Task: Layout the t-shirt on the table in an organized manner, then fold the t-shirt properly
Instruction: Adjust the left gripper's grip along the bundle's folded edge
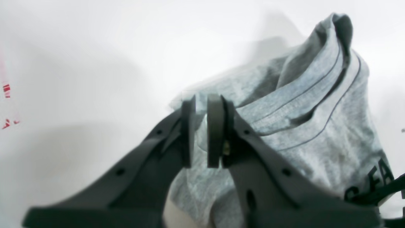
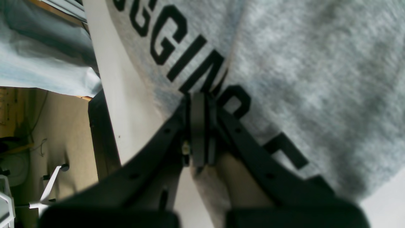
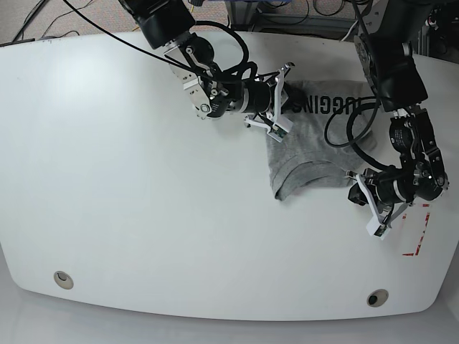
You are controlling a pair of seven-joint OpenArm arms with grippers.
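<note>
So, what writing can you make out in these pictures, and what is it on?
"JOGGING": not certain; the base view shows black capitals on the grey t-shirt reading roughly "OGGINS", the first letter hidden.
"GGIN": clear close up, same t-shirt.
Other black letters there are cut off or covered.

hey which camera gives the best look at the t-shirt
The base view: most of the t-shirt shows there on the table, though the arms cover parts. The left wrist view shows stitched hems and folds, with lettering at one corner; the right wrist view shows large black lettering up close.
</note>
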